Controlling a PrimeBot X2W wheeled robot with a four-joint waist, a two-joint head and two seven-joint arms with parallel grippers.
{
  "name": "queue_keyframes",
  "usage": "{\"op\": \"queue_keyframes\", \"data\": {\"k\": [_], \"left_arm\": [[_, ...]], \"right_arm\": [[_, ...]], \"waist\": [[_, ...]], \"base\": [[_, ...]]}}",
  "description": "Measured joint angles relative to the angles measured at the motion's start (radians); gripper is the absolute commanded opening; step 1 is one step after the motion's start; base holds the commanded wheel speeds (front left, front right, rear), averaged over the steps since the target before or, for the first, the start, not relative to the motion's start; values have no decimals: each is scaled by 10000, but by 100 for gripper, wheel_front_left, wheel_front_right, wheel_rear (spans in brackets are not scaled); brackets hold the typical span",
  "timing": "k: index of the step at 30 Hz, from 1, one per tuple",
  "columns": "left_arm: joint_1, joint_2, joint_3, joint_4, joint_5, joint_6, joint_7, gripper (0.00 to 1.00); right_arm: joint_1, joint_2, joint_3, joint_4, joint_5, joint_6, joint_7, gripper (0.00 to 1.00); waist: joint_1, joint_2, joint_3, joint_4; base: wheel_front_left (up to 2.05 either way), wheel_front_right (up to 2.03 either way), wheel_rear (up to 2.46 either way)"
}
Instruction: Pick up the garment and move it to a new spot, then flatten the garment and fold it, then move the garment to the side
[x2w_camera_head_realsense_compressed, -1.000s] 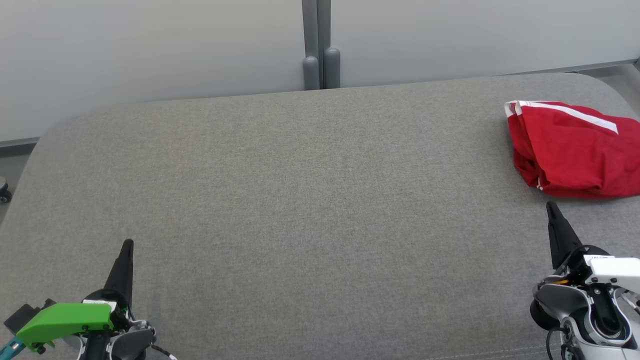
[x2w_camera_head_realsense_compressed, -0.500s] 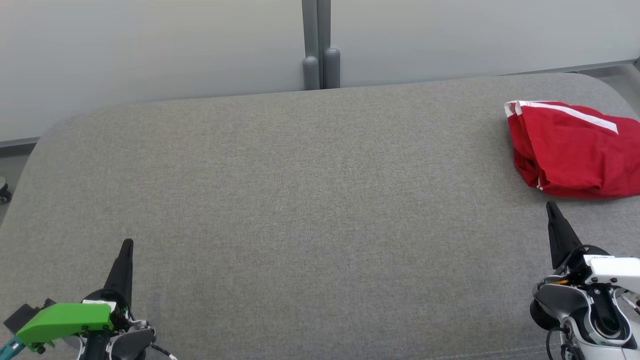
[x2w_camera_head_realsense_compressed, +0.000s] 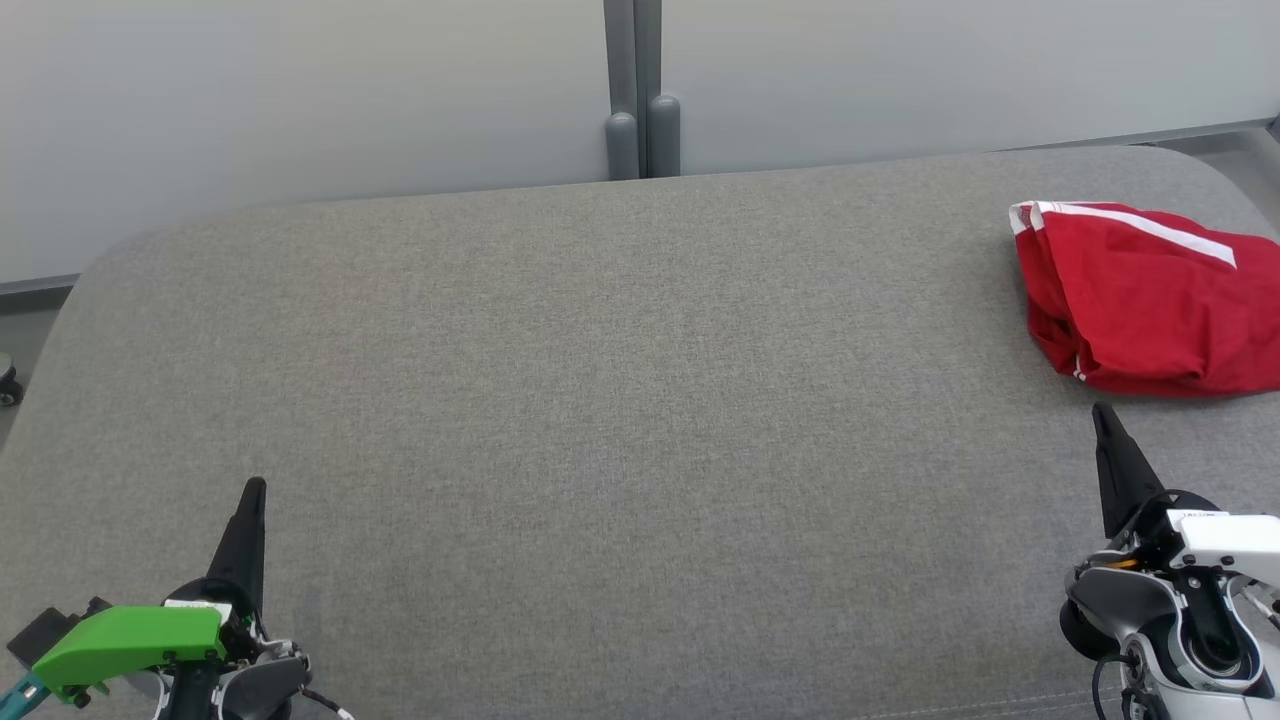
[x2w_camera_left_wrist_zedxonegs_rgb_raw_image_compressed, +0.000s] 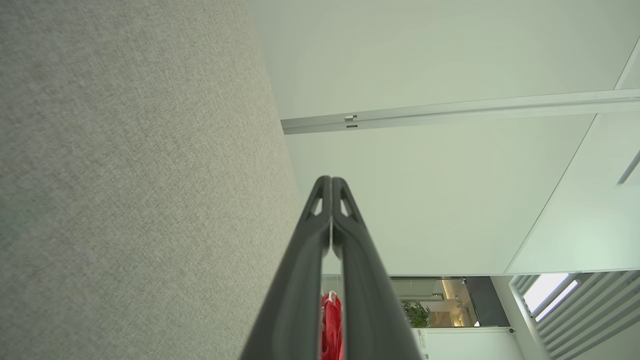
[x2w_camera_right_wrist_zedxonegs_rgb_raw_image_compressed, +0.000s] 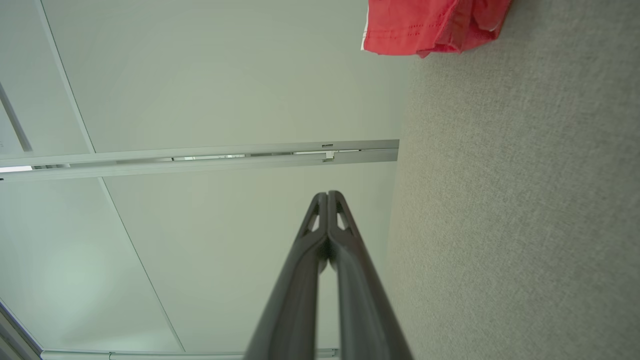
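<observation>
Nothing moved | left claw (x2w_camera_head_realsense_compressed: 256, 487), right claw (x2w_camera_head_realsense_compressed: 1099, 412) | tips together, aimed forward

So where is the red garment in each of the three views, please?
Head view: red garment at the right edge, on the grey surface.
Left wrist view: a thin red strip at the bottom, behind the left gripper.
Right wrist view: at the top, right of centre.
Shared landmark: the grey surface under it.
</observation>
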Motion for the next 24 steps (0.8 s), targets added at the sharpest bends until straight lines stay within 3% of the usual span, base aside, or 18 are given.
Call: {"op": "queue_keyframes", "data": {"k": [24], "left_arm": [[-1, -4, 8, -8, 0, 0, 0, 0]], "right_arm": [[0, 0, 2, -6, 2, 0, 0, 0]], "waist": [[0, 0, 1, 0]], "base": [[0, 0, 0]]}}
